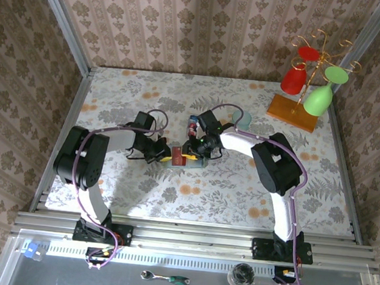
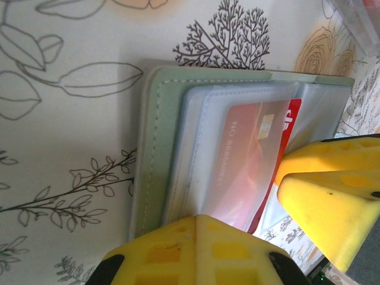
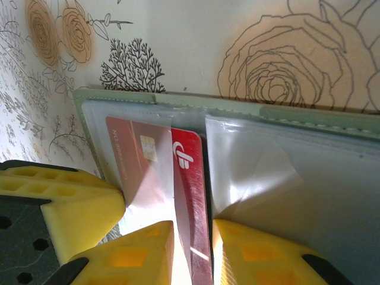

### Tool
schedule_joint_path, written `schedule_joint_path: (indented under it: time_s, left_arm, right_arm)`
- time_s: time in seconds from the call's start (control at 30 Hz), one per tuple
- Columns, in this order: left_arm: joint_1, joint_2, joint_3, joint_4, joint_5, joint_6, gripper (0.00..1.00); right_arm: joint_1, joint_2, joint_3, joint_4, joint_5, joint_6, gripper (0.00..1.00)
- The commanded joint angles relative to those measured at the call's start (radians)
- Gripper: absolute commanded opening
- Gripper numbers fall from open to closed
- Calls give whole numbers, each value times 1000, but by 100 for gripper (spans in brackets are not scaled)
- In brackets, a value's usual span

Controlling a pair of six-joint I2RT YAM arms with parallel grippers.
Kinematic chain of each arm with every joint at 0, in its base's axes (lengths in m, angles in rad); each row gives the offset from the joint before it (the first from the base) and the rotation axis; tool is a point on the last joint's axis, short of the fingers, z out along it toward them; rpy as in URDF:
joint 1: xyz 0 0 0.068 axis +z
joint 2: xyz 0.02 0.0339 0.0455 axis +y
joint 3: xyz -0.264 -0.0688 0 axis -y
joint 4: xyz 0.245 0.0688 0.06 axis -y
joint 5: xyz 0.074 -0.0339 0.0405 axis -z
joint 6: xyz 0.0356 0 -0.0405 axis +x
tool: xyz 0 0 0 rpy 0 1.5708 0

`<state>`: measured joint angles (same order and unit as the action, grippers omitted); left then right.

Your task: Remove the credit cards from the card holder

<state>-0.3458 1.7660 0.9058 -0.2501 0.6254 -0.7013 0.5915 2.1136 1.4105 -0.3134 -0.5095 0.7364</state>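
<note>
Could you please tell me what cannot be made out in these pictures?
1. How many cards the card holder holds: left wrist view, cloudy sleeves and yellow fingers cover its pockets.
2. The red card at its near end: right wrist view, cut off by the bottom edge.
3. Whether the left gripper is open: top view, too small.

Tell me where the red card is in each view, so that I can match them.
Top external: the red card is a small red patch near the picture's middle, where the two arms meet.
Left wrist: the card lies right of centre, in the clear sleeve, its right edge out.
Right wrist: the card is lower centre, between the fingers of the right claw.
Shared landmark: the grey-green card holder under it.
</note>
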Motion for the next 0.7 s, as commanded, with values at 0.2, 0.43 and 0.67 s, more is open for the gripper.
schedule_joint_path:
  time_s: [0.2, 0.43, 0.67]
  left_arm:
    - [7, 50, -7, -48, -15, 32, 0]
    - [11, 50, -14, -51, -13, 34, 0]
    - [16, 47, -11, -57, -12, 38, 0]
  right_arm:
    - [-9, 36, -6, 13, -57, 21, 24]
    - [-19, -2, -40, 87, -93, 65, 22]
    - [-21, -21, -62, 145, -124, 88, 19]
